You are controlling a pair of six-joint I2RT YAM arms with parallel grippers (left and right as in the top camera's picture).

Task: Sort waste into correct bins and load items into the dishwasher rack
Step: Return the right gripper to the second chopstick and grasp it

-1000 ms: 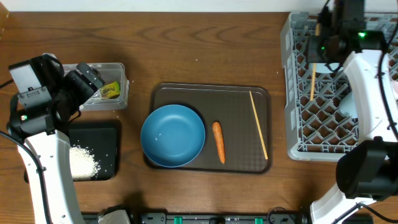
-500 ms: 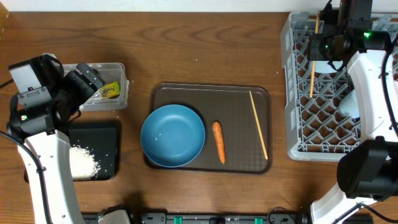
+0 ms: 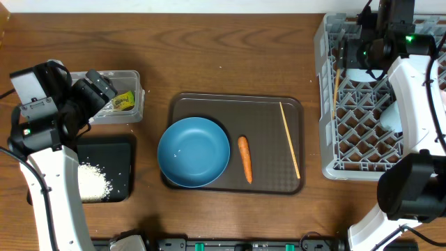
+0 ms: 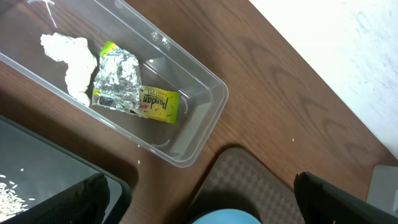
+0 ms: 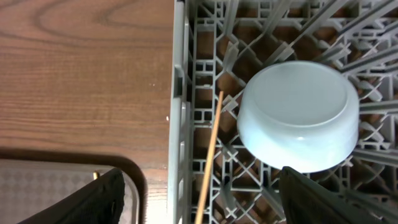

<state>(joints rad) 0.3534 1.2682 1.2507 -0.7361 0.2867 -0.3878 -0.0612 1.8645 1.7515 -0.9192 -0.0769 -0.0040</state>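
Note:
My right gripper [image 3: 363,53] hangs open over the grey dishwasher rack [image 3: 327,104]. Below its spread fingers, one wooden chopstick [image 5: 210,162] lies free in the rack along the left wall [image 5: 179,124]. An upturned light-blue bowl [image 5: 298,115] rests in the rack beside it. The other chopstick [image 3: 290,148], the carrot [image 3: 244,158] and the dark-blue bowl [image 3: 194,152] lie on the brown tray. My left gripper [image 4: 205,208] is open and empty above the clear tub [image 4: 208,115], which holds the silver wrapper [image 4: 118,81] and yellow-green packet [image 4: 160,104]. Rice [image 3: 92,181] lies in the black tray [image 3: 120,150].
The brown serving tray [image 3: 268,108] sits mid-table between the bins and the rack. A white crumpled scrap [image 4: 71,56] lies at the tub's far end. The right arm [image 3: 418,104] covers part of the rack.
My right gripper has opened and let go of the chopstick, which has dropped leftward and now lies against the rack's left wall. The left arm has not moved.

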